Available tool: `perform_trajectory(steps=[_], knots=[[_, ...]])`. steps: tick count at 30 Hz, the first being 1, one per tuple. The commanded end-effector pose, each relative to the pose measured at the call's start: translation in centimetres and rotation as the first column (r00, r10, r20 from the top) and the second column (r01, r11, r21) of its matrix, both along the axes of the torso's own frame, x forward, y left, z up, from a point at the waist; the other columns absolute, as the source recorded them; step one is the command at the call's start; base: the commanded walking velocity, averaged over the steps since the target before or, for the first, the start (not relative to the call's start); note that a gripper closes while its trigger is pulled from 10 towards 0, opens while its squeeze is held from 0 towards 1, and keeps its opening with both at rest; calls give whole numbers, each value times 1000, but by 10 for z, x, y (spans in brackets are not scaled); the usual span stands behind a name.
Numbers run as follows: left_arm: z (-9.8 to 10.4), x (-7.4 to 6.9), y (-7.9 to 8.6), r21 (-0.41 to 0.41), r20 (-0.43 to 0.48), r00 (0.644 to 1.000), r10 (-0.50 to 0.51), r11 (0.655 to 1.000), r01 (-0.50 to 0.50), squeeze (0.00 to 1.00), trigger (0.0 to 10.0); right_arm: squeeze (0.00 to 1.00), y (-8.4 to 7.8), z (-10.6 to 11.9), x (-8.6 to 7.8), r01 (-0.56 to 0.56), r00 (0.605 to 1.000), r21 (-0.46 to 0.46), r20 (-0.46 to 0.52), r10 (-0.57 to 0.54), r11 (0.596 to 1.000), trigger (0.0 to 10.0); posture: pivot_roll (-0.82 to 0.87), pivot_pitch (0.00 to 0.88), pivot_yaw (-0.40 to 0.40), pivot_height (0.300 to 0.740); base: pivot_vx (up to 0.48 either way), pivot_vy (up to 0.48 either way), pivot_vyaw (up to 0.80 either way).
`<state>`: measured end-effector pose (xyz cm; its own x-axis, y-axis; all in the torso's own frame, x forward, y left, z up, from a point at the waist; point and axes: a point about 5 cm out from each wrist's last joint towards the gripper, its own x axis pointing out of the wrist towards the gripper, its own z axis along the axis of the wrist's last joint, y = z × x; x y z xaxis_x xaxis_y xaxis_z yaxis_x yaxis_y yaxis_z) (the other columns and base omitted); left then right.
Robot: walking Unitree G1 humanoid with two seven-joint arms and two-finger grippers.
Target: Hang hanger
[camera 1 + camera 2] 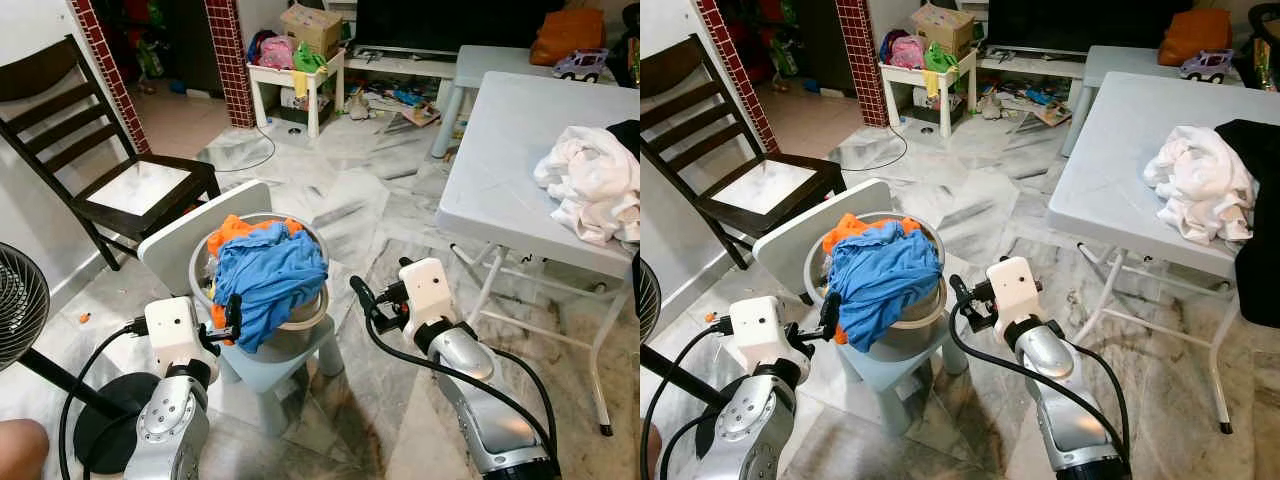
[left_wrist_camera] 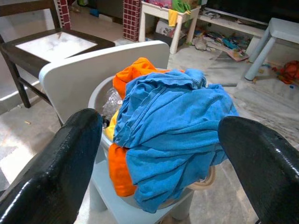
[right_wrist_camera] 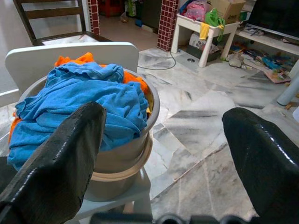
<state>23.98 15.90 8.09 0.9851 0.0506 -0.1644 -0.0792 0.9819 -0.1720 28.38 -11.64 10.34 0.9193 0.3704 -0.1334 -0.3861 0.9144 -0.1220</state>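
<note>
Hanger: you cannot make one out anywhere near the claws; what lies inside the bucket under the cloth is hidden.
Bucket: one grey bucket (image 1: 300, 325) stands on one small pale blue stool (image 1: 290, 372), between your two arms.
Clothes in bucket: one blue cloth (image 1: 270, 280) heaped on top and spilling over the near rim, one orange cloth (image 1: 232, 232) beneath it showing at the back and left side.
Left claw (image 1: 233, 318): fingers spread wide, holding nothing, just beside the bucket's left side.
Right claw (image 1: 362, 297): fingers spread wide, holding nothing, near the bucket's right side.
Surface: one white folding surface (image 1: 500, 190) on your right, with one bundle of white cloth (image 1: 592, 180) near its right edge.
Chairs: one dark wooden chair (image 1: 95, 150) at the far left; one white chair back (image 1: 190, 235) directly behind the bucket.
Open room: bare marble floor (image 1: 380, 230) between stool and surface, and ahead of the bucket.
Left edge: one black fan (image 1: 15, 305) close to your left arm.
</note>
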Motion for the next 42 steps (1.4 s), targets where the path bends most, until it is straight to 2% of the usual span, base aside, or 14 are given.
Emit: perform_trajectory(steps=[1,23,36,42], knots=[[4,-1,1,-2,20,1000,2,1000,-2,0,10000,0,2,5,0,-11,1000,4,19,11,1000,10000,-58,45,45,740,240,0,500],[3,-2,0,-6,19,1000,2,1000,-2,0,10000,0,3,5,0,-22,1000,-4,19,22,1000,10000,-58,46,42,740,262,0,23],[2,-2,0,-5,15,1000,0,1000,0,0,10000,0,4,5,0,-30,999,-5,22,30,1000,10000,-59,45,40,740,272,245,661],[1,-2,0,-1,6,1000,0,1000,0,0,10000,0,3,6,0,-24,999,-1,24,24,1000,10000,-59,45,40,740,299,250,0]])
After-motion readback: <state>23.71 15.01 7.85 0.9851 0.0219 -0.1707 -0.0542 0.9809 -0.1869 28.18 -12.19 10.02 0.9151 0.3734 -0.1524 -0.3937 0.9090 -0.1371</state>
